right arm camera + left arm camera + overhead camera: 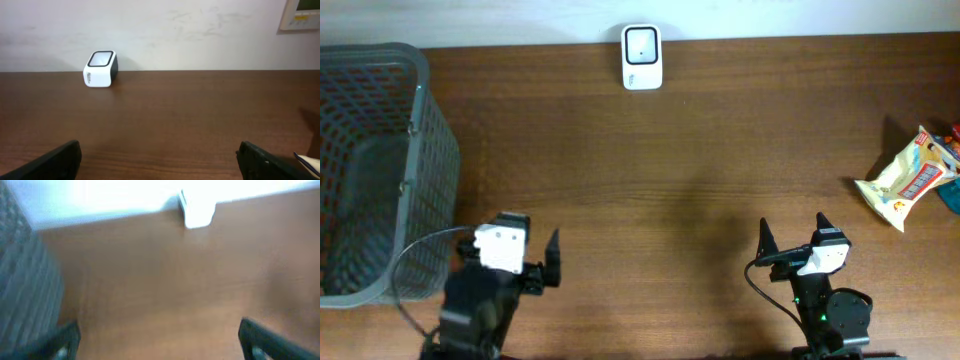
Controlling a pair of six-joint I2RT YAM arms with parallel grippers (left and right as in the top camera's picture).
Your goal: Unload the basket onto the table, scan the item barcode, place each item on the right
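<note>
The item, a pale yellow snack packet (908,182), lies flat near the table's right edge. A white barcode scanner (642,57) stands at the middle of the far edge, and it also shows in the left wrist view as a blurred scanner (197,212) and in the right wrist view as a sharp scanner (100,69). My left gripper (510,258) hovers at the front left, open and empty, with bare wood between its fingers (65,340). My right gripper (794,235) is at the front right, also open and empty, well short and left of the packet.
A grey mesh basket (415,130) fills the left end of the table, close beside my left arm; its wall shows as the basket (25,280) in the left wrist view. More coloured packaging (954,135) sits at the right edge behind the packet. A white wall runs behind the table.
</note>
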